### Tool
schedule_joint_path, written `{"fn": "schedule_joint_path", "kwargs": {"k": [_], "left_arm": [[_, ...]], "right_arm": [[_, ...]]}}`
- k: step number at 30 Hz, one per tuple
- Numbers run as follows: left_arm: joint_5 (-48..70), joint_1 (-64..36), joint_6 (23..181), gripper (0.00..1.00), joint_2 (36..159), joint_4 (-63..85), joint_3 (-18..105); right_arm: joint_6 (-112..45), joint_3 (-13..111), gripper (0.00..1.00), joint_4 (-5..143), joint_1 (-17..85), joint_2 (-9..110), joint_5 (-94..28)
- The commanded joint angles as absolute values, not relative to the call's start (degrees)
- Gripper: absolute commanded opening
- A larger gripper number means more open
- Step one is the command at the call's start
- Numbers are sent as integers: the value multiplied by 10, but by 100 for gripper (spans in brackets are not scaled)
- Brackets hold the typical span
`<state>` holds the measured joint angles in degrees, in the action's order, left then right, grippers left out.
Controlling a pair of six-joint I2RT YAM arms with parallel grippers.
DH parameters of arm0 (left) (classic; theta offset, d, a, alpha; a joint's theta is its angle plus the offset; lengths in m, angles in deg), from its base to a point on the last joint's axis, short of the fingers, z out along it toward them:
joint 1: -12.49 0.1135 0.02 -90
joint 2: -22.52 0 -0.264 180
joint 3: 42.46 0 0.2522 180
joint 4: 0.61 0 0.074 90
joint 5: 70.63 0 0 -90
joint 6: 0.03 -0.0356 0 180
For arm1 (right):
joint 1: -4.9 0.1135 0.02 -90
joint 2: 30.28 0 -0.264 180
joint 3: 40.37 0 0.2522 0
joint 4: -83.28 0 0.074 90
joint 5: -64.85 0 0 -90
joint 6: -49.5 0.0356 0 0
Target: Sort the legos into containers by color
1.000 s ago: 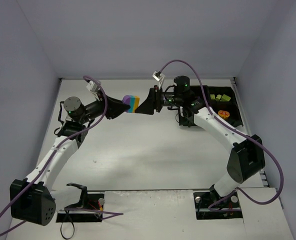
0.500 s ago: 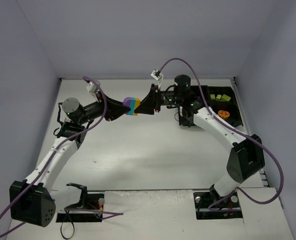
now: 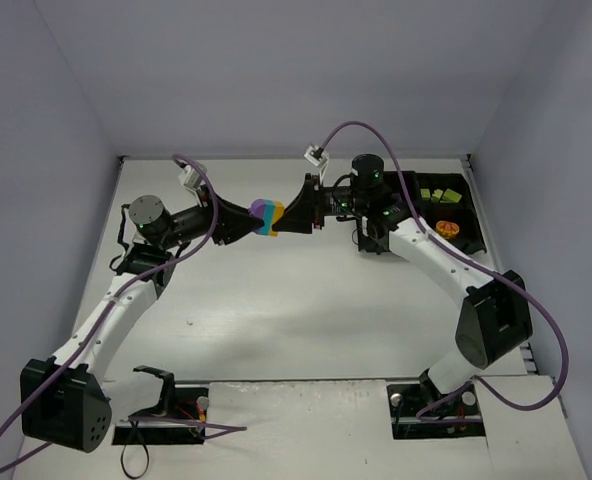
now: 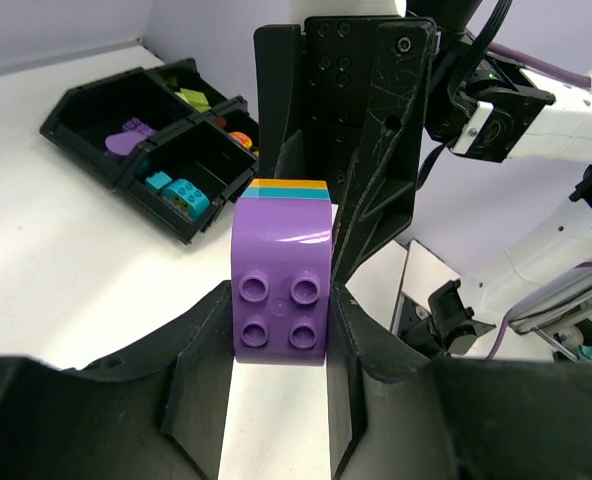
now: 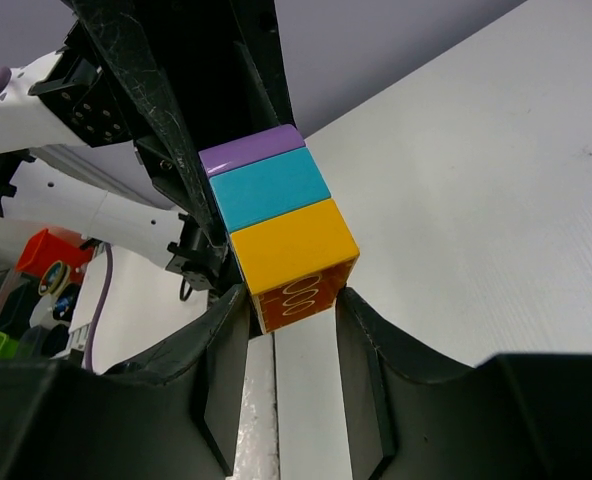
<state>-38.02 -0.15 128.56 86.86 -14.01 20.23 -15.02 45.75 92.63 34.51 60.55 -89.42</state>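
Your left gripper [image 4: 281, 312] is clamped tight on the purple brick [image 4: 281, 265], holding a three-brick stack above the table [image 3: 306, 300]. Your right gripper [image 5: 286, 322] pinches the orange brick [image 5: 291, 250] at the far end, with the cyan brick [image 5: 271, 190] between. The tray [image 3: 473, 222] sits far right.

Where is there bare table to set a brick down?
Widest: the table middle, between the left arm and right arm. Smaller: the far-left corner behind the left arm. Crowded: the far right around the tray, and where the left gripper and right gripper meet on the brick stack.
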Motion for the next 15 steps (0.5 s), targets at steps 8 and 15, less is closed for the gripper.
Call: {"fn": "schedule_joint_path", "kwargs": {"k": [8, 15], "left_arm": [[-389, 2, 1281, 0, 878, -201, 220], [-393, 3, 1286, 0, 885, -213, 220]], "right_arm": [[-184, 391, 0, 931, 251, 530, -933], [-205, 364, 0, 887, 194, 502, -923]]}}
